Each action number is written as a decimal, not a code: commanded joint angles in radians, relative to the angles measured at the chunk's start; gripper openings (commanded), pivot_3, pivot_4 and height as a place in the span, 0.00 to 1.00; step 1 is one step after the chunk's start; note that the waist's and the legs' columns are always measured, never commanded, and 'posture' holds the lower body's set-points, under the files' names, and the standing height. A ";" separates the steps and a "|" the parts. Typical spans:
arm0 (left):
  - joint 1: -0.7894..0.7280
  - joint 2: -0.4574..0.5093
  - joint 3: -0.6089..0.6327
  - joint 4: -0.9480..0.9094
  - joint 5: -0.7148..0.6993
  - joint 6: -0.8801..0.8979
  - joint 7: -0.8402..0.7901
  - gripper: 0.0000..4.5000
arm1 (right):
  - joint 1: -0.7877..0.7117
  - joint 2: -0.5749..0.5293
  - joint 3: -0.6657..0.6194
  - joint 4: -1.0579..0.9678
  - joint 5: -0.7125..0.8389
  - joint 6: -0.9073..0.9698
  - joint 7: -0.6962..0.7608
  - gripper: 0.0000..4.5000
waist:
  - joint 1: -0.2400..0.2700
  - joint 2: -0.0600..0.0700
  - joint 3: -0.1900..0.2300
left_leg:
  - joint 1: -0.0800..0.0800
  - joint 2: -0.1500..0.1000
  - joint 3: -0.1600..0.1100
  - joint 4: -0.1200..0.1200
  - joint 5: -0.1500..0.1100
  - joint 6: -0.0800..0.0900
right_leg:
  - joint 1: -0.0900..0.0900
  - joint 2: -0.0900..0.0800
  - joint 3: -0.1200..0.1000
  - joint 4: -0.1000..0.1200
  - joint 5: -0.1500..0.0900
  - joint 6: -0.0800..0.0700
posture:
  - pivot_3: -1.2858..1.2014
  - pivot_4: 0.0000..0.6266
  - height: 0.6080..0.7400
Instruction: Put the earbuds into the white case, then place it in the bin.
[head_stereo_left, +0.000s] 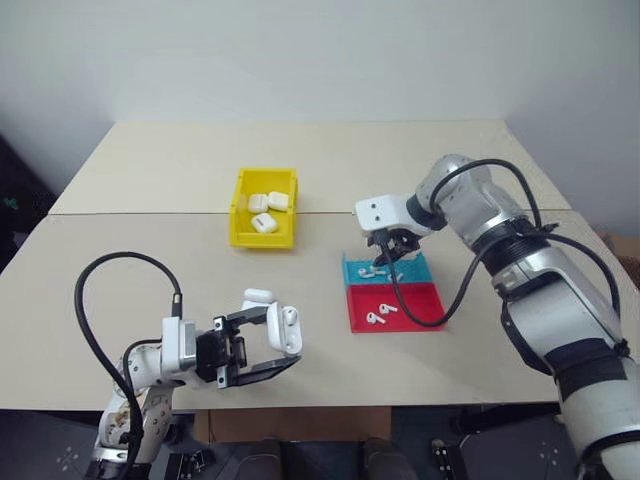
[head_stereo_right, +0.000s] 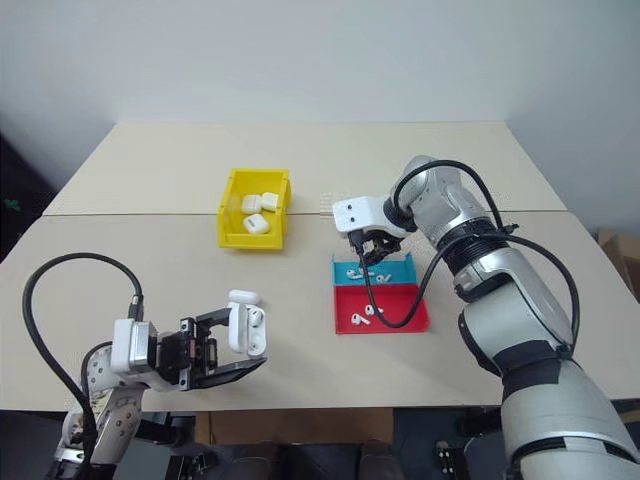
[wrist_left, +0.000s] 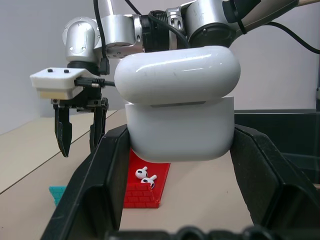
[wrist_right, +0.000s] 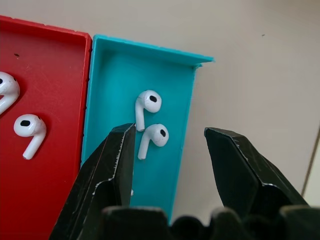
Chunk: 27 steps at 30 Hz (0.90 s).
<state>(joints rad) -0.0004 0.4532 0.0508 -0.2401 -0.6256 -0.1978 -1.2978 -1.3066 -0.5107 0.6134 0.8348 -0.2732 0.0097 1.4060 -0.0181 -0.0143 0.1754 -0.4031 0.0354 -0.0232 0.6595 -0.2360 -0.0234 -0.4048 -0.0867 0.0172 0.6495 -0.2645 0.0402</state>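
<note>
Our right gripper (wrist_right: 167, 150), fingers parted and empty, hangs just above the earbuds (wrist_right: 150, 120) in the blue tray (wrist_right: 172, 75), their stems lying along the gap, while our left gripper (head_stereo_left: 262, 345) is clamped on the white case (head_stereo_left: 283, 330).

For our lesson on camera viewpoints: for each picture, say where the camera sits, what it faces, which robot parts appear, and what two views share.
Left eye view: head camera, looking down over the table; both arms show, with the yellow bin.
Right eye view: the same scene from the head's other eye.
Left wrist view: between the left pincer fingers, shut on the open white case, facing the right pincer.
Right wrist view: looking down between the open right pincer's fingers at earbuds in the blue tray.
Shared: both wrist views show the red tray.
</note>
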 joint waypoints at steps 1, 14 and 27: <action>-0.005 -0.001 -0.002 -0.040 -0.001 -0.018 0.013 0.61 | -0.004 0.006 -0.022 -0.002 -0.018 -0.035 0.010 0.59 | 0.000 0.000 0.000 | 0.000 0.000 0.000 0.000 0.000 0.000 | 0.000 0.000 0.000 0.000 0.000 0.000 | 0.52 0.24 1.00; -0.022 0.000 -0.013 -0.040 0.002 -0.011 0.036 0.61 | 0.027 0.054 -0.030 0.003 -0.063 -0.061 -0.020 0.40 | 0.000 0.000 0.000 | 0.000 0.000 0.000 0.000 0.000 0.000 | 0.000 0.000 0.000 0.000 0.000 0.000 | 0.52 0.24 1.00; -0.016 0.000 -0.018 -0.040 0.018 -0.021 0.051 0.61 | 0.030 0.085 -0.021 0.047 -0.095 -0.085 -0.043 0.40 | -0.002 0.000 0.000 | 0.001 0.000 0.000 0.000 0.000 0.000 | 0.000 0.000 0.000 0.001 0.000 0.000 | 0.52 0.24 1.00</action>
<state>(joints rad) -0.0192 0.4524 0.0331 -0.2456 -0.6062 -0.2029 -1.2542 -1.2703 -0.4269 0.6105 0.8806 -0.3666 -0.0582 1.3700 -0.0198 -0.0141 0.1753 -0.4025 0.0354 -0.0233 0.6596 -0.2359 -0.0236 -0.4045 -0.0866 0.0173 0.6502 -0.2644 0.0401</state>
